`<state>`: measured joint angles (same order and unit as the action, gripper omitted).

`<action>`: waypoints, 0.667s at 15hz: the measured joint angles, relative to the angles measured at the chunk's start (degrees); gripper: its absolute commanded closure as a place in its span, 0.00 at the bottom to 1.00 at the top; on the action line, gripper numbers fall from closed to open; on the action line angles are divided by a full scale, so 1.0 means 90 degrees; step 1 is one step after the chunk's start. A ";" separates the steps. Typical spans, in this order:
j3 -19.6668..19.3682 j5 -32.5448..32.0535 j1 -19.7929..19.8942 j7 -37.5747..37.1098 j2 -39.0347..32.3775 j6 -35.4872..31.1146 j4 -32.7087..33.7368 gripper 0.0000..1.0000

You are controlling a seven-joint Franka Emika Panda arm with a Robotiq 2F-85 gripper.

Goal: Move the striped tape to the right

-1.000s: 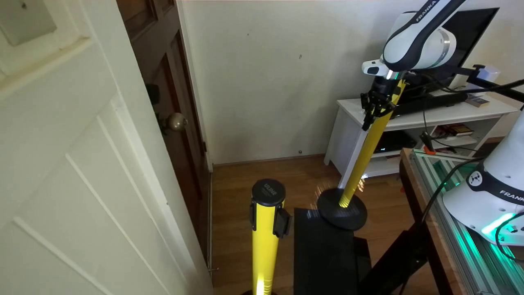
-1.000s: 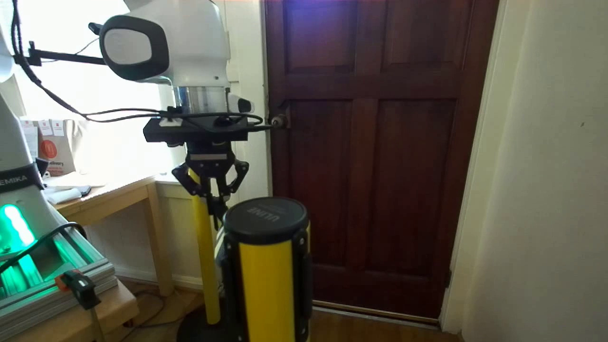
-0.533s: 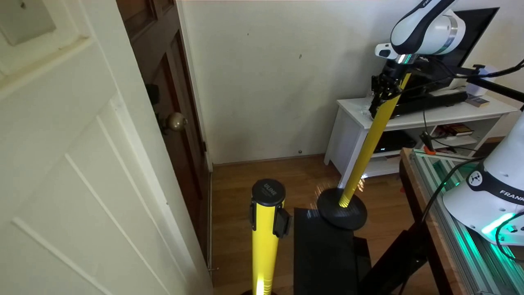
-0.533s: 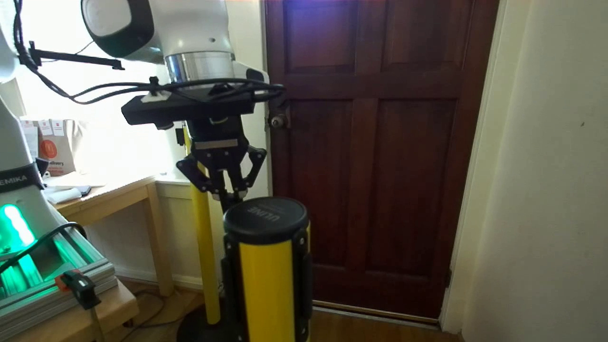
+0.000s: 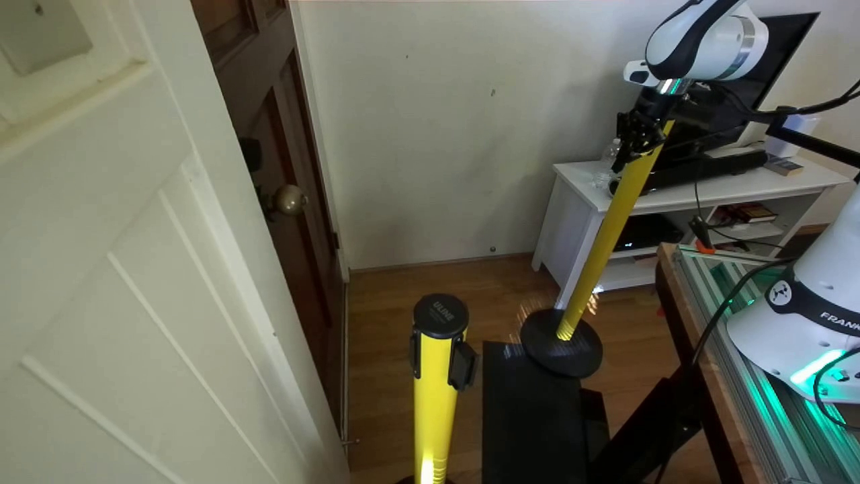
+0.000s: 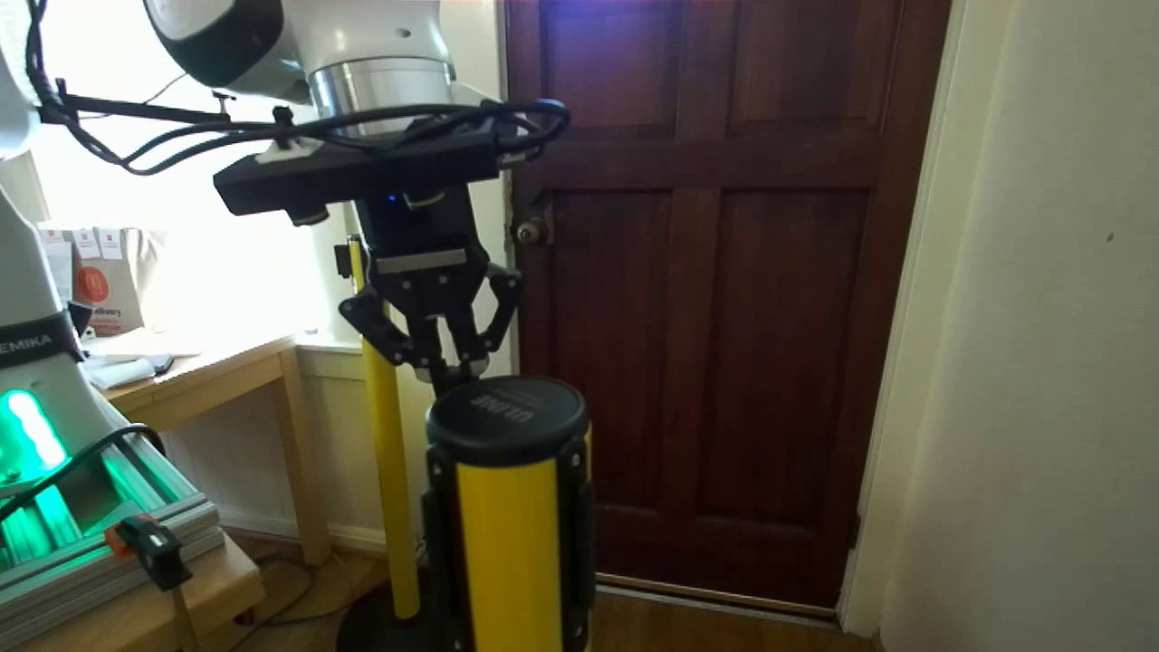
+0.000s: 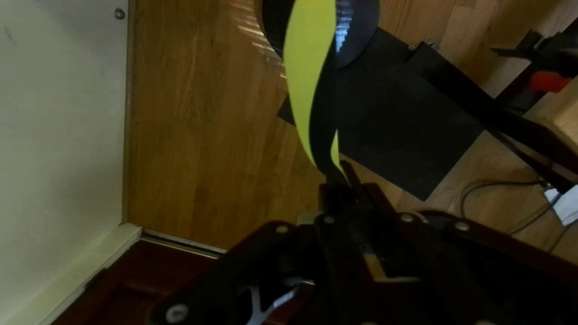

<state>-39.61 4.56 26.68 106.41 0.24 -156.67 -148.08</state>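
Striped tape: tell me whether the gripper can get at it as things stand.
Likely yes: in the wrist view the striped tape runs right to the gripper, which seems closed on it; nothing shows in the way.

wooden floor [image 5: 470, 282] | flat black panel [image 5: 534, 417] | round black post base [image 5: 554, 354], at panel's edge | white cabinet [image 5: 568, 222]

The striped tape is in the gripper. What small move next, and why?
Probably ease the gripper a little to the right, without opening it. The wrist view shows it shut on the striped tape, which curves up to the picture's top edge rather than running straight, so there may be slack to draw on. Go gently: the tape's far end is out of that view.
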 measured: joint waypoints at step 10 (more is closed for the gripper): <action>-0.0376 0.0995 0.0445 0.0820 -0.0251 0.0194 0.0095 0.95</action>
<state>-43.00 13.52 30.69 113.79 -2.02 -154.92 -147.23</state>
